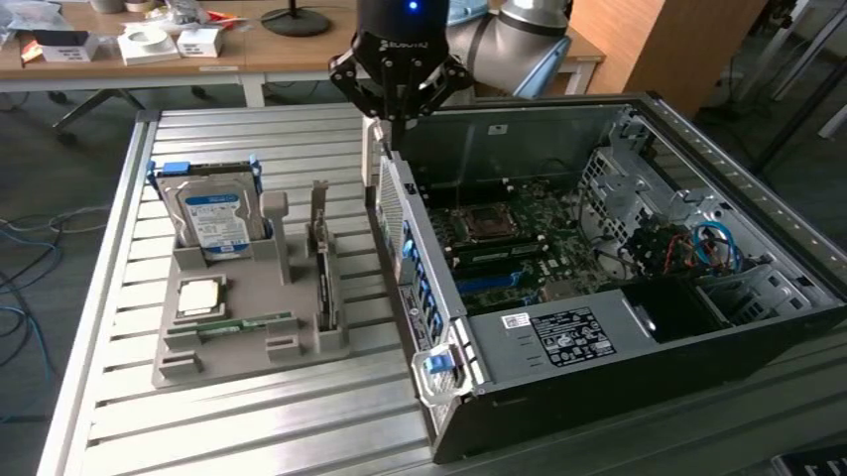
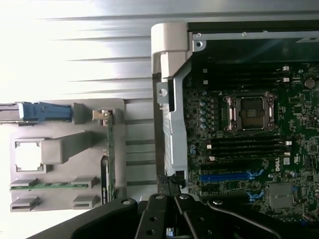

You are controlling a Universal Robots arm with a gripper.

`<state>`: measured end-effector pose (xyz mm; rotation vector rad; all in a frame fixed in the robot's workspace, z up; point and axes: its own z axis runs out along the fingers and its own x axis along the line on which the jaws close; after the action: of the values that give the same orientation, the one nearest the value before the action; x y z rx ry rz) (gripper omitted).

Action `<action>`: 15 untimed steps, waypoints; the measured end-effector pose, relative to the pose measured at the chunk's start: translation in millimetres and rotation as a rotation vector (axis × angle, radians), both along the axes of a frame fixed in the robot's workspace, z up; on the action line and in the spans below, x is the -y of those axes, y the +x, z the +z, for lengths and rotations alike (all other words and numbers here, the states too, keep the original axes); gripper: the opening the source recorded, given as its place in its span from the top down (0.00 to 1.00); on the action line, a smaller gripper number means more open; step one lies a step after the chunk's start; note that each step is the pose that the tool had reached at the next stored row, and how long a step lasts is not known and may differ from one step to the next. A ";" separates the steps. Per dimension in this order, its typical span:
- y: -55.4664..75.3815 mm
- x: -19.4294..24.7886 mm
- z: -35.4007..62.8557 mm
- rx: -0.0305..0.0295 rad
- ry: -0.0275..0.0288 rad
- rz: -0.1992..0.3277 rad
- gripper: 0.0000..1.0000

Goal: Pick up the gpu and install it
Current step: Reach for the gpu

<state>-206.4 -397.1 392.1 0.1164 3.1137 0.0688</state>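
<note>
The gpu has not been lifted: it stands on edge in its slot at the side of the grey holder nearest the computer case, its silver bracket at the far end. The holder sits on the slatted metal counter. Beside the gpu in the same holder are the hard drive with its blue label, a square processor chip and a green memory stick. The gripper hangs above the rear wall of the open case, near the far end of the holder and apart from the card, with its fingers pressed together and nothing between them. In the wrist view the gripper points down at the case edge, with the gpu off to one side in the holder and the blue expansion slot on the motherboard bare. By this showing, the task is at its very start. Neither the pick-up nor the install is done, and the card sits untouched in the holder while the slot waits unfilled.
</note>
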 end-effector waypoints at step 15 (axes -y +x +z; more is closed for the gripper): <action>-34.2 -0.9 -0.9 0.0000 0.0000 0.000 0.89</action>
<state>-240.6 -396.2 391.2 0.1166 3.1137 0.0688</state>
